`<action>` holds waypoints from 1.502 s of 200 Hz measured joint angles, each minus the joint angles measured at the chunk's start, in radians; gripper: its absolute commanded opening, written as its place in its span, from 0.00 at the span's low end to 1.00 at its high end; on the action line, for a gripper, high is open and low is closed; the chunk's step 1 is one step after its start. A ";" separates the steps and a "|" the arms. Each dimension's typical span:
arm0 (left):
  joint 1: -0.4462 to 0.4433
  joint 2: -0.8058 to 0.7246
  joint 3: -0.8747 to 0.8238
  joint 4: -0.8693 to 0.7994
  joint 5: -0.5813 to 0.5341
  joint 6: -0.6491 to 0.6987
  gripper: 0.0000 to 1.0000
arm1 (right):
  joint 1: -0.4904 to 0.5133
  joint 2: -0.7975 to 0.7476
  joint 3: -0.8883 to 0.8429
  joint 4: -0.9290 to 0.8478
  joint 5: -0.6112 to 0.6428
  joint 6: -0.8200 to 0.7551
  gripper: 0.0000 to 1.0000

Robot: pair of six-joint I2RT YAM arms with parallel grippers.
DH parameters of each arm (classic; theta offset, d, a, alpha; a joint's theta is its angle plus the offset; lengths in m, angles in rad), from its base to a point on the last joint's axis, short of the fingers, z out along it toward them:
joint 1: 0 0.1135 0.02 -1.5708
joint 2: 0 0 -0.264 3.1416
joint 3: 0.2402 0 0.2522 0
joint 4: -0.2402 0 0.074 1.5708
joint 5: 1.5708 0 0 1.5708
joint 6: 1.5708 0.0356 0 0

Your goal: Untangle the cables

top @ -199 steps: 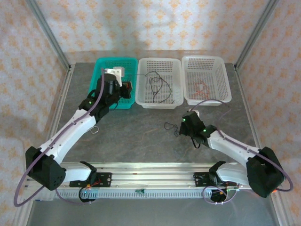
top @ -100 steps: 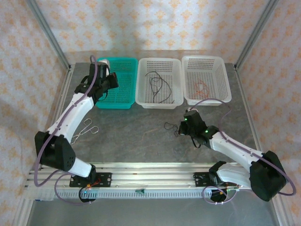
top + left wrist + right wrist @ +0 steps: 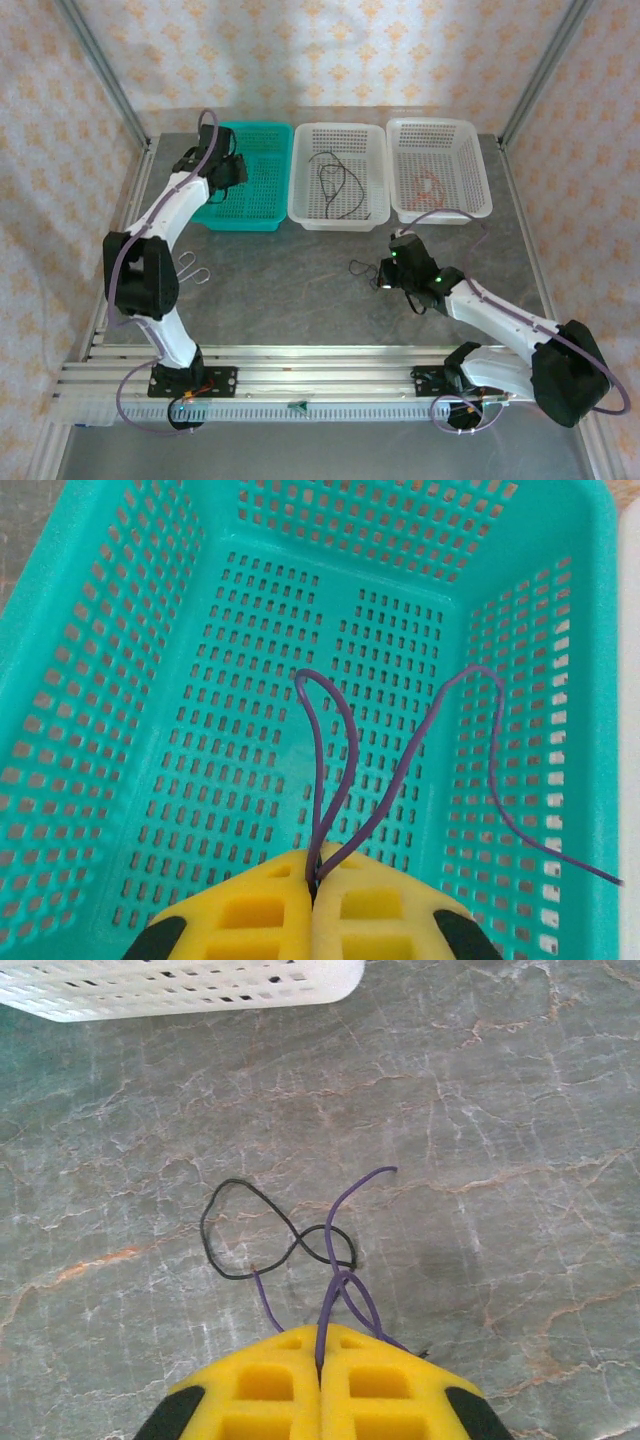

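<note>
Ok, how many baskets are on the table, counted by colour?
Teal basket: 1
White baskets: 2
Total: 3

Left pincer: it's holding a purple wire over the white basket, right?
Not quite. The left pincer holds the purple wire over the teal basket, not a white one. The left wrist view shows it.
</note>
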 measured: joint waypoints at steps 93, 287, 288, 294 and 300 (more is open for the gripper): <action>0.018 0.238 0.159 -0.092 -0.034 0.032 0.20 | 0.027 0.000 0.020 0.001 -0.002 -0.007 0.00; -0.119 -0.258 -0.184 0.088 0.060 0.033 0.35 | 0.032 -0.014 0.052 -0.003 0.073 -0.011 0.00; -0.126 -0.262 -0.190 0.091 0.063 0.033 0.35 | 0.032 -0.015 0.053 -0.003 0.073 -0.011 0.00; -0.152 -0.277 -0.210 0.096 0.074 0.032 0.37 | 0.032 -0.024 0.056 -0.003 0.073 -0.011 0.00; -0.182 -0.292 -0.232 0.103 0.085 0.032 0.39 | 0.032 -0.035 0.060 -0.003 0.073 -0.011 0.00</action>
